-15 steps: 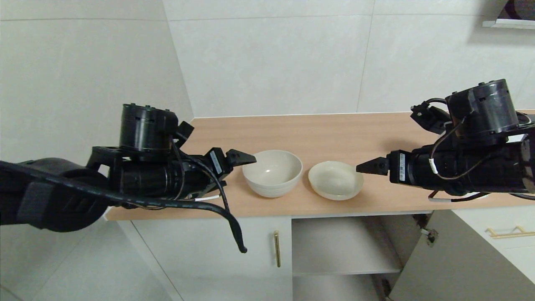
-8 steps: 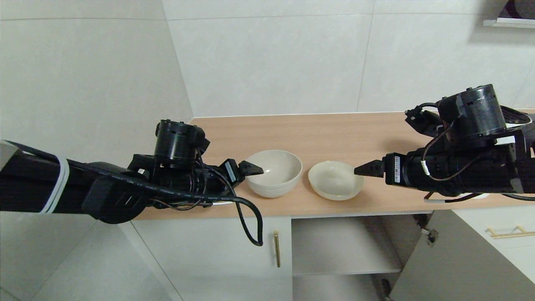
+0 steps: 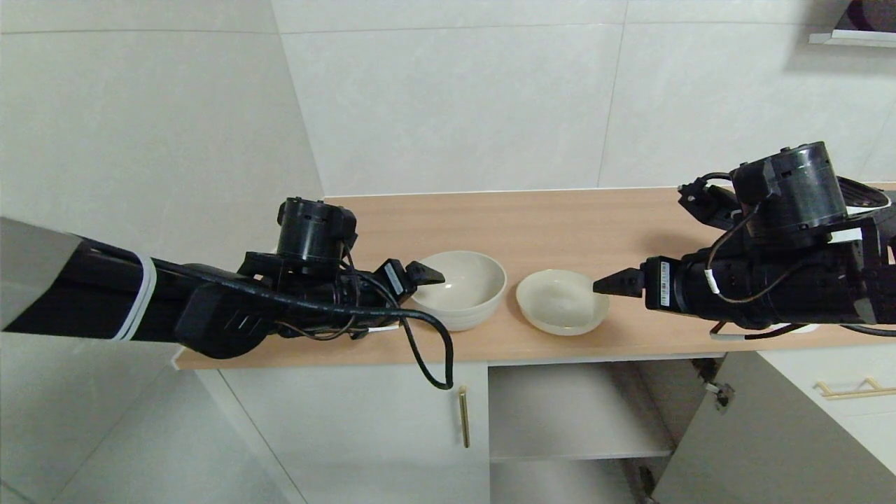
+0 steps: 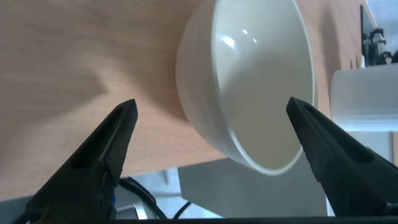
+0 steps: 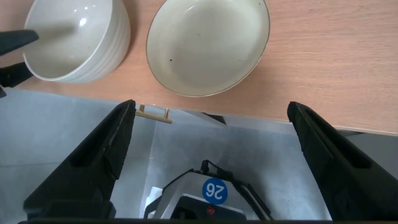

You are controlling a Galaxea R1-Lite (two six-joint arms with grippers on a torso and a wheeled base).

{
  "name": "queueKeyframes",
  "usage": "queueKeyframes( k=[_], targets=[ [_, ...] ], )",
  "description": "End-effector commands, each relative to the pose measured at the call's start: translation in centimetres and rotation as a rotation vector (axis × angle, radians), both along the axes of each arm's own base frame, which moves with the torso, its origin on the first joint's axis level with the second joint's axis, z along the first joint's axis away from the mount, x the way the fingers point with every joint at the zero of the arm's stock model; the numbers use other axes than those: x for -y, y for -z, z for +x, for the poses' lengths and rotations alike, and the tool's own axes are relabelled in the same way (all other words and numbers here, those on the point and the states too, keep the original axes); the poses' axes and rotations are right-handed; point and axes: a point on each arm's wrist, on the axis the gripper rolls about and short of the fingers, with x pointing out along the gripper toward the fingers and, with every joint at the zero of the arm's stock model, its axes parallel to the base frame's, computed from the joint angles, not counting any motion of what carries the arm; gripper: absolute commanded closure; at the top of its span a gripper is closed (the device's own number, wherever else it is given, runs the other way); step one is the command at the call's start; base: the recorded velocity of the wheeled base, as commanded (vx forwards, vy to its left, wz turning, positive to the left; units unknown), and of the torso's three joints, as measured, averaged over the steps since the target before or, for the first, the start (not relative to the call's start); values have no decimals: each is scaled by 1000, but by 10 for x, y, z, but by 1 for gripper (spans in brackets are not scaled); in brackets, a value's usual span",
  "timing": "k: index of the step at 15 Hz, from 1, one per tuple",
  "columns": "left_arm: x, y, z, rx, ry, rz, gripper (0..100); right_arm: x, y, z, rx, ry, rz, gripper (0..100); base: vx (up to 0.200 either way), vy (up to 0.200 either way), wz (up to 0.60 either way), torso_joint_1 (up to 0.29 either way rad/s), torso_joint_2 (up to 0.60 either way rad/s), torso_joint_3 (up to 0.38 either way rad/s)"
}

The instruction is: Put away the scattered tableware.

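Observation:
A deep cream bowl point(image 3: 458, 289) and a shallow cream dish point(image 3: 562, 301) sit side by side on the wooden counter point(image 3: 532, 224). My left gripper point(image 3: 423, 276) is at the bowl's left rim, with one fingertip over the edge. It stands open, and the bowl point(image 4: 249, 81) lies in the gap of the left gripper point(image 4: 211, 104). My right gripper point(image 3: 607, 283) hovers at the dish's right rim. In the right wrist view the right gripper point(image 5: 210, 107) is open, with the dish point(image 5: 208, 43) and the bowl point(image 5: 78, 37) ahead of it.
Below the counter a cabinet stands open, with a bare shelf point(image 3: 560, 420) and its door point(image 3: 735, 434) swung out to the right. A closed door with a gold handle point(image 3: 463, 416) is to the left. A tiled wall backs the counter.
My left arm has stretched forward and dropped, bringing its gripper from beside the bowl onto the bowl's left rim. The right gripper edged slightly toward the dish, then held still.

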Motion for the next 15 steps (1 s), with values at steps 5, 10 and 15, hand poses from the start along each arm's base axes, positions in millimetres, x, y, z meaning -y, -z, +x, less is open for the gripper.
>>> queueKeyframes(
  k=[5, 10, 15],
  targets=[
    [-2, 3, 5, -3, -12, 3, 0, 0, 0, 0, 3, 6, -3, 0, 0, 0, 0, 0, 0, 0],
    [-3, 7, 12, -9, -32, 10, 100, 0, -1, 0, 4, 8, -3, 0, 0, 0, 0, 0, 0, 0],
    [-4, 2, 10, 3, -33, 5, 100, 0, -1, 0, 3, 9, -4, 0, 0, 0, 0, 0, 0, 0]
  ],
)
